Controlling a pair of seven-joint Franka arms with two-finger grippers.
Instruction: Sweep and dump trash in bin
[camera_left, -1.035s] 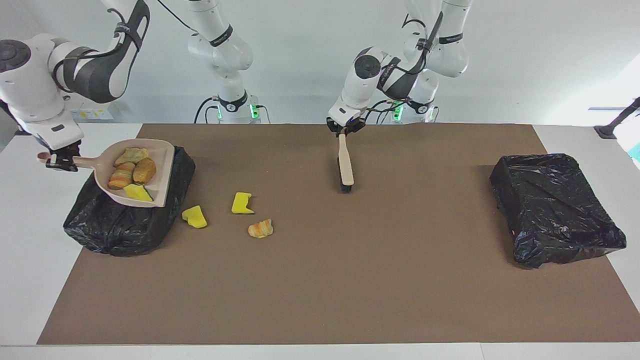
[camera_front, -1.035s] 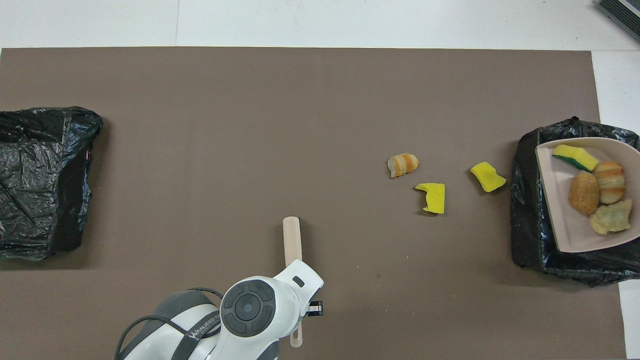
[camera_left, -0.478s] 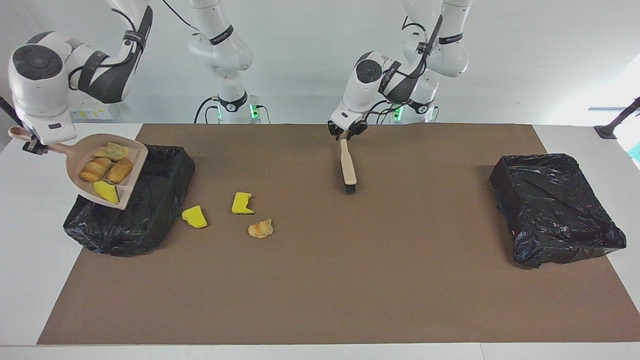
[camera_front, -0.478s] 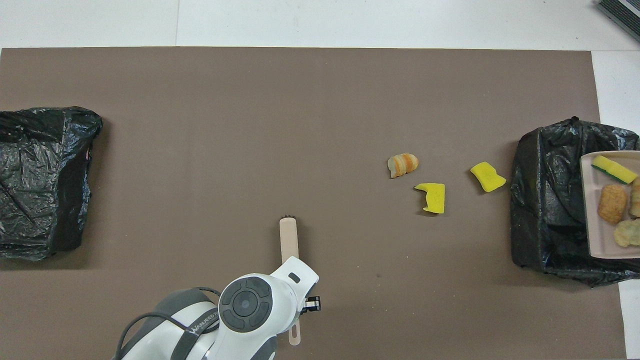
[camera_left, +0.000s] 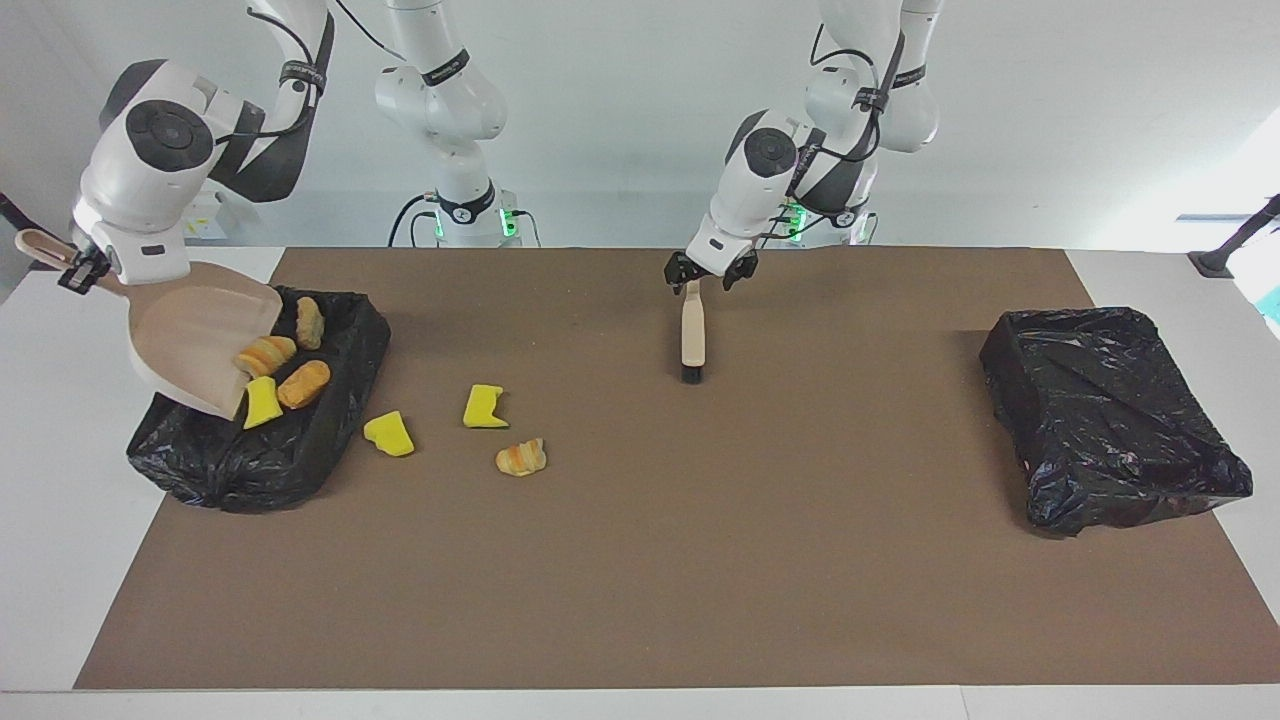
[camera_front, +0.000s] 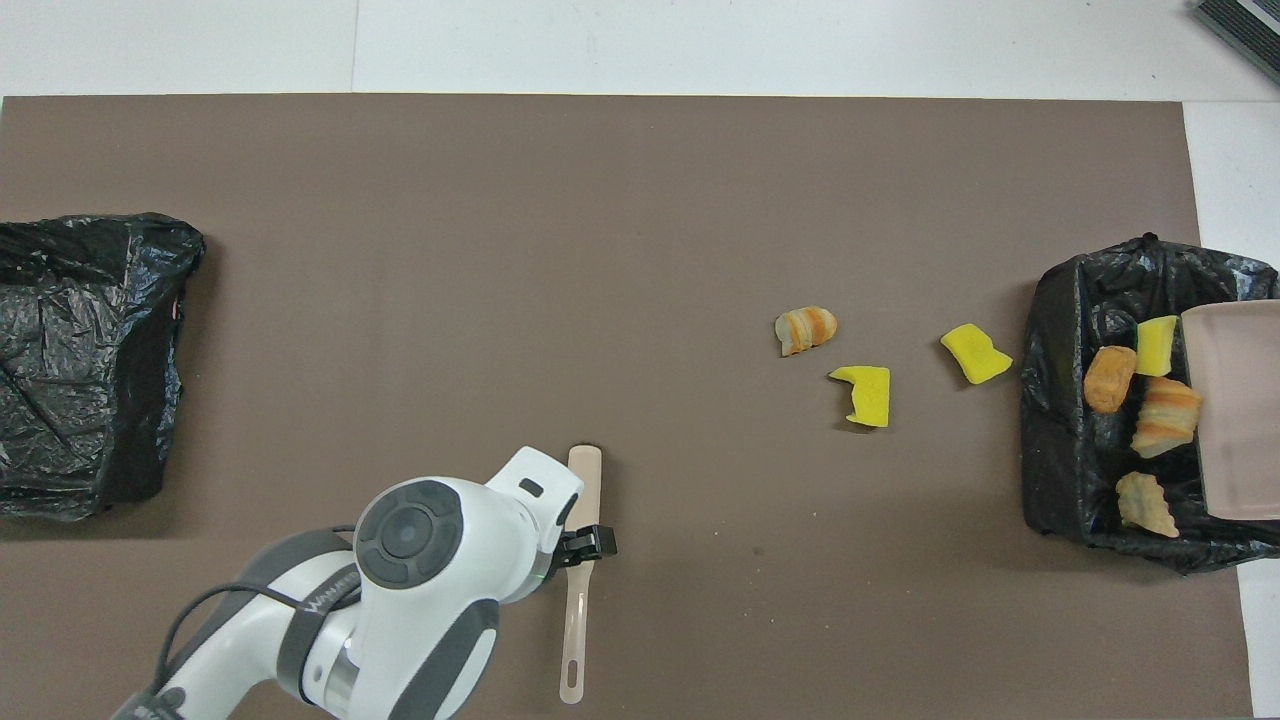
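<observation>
My right gripper (camera_left: 75, 268) is shut on the handle of the beige dustpan (camera_left: 190, 340), which tilts steeply over the black-bagged bin (camera_left: 300, 450). Several trash pieces, among them a croissant lump (camera_left: 265, 352) and a yellow chunk (camera_left: 262, 402), are tumbling off its lip into the bin (camera_front: 1060, 400). On the mat beside the bin lie two yellow chunks (camera_left: 389, 433) (camera_left: 485, 407) and a croissant piece (camera_left: 521, 457). The brush (camera_left: 692, 335) lies on the mat mid-table. My left gripper (camera_left: 710, 280) hangs open over its handle (camera_front: 573, 630).
A second black-bagged bin (camera_left: 1110, 420) stands at the left arm's end of the table. The brown mat (camera_left: 700, 560) covers most of the table. In the overhead view only the dustpan's edge (camera_front: 1240, 410) shows, and the right gripper is out of frame.
The right arm raised the handle and tipped the dustpan, so its pieces slid out toward the bin. The left gripper opened and let go of the brush, which now lies on the mat.
</observation>
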